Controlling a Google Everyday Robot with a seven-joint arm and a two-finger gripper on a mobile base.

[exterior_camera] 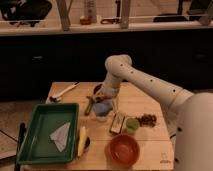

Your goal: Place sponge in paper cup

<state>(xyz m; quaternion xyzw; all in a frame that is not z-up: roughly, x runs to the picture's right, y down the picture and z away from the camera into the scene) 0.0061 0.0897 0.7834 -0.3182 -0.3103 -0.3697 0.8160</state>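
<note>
A: Sponge and cup first, or the setting?

B: Setting, largest to smallest. A dark counter front (60, 55) ran across the room behind, its pale top (45, 27) carrying a few objects too dim to name. Before it stood a light wooden table (150, 150). The white arm (150, 85) reached from the right-hand body, cut off by the picture's edge, down to the table's middle.

A: And on the table?

B: A green tray (42, 150) at the left front held a folded white paper (61, 134). A yellow banana (81, 141) lay just beside the tray's right wall. A red-orange bowl (123, 149) sat at the front. Behind it lay a small dark packet (118, 122), a green round fruit (132, 123) and a brownish cluster (147, 119). A white utensil (64, 92) lay at the far left corner.

A: The task's things?

B: The paper cup (102, 110), pale bluish, stood at mid-table, directly under the gripper (102, 98). A green stick-like item (89, 106) leaned just to its left.

A: The sponge?

B: It could not be picked out; the wrist hid that spot.

A: The fingers?

B: Whether spread or closed could not be told; they merged with the cup's rim and the clutter around it.
</note>
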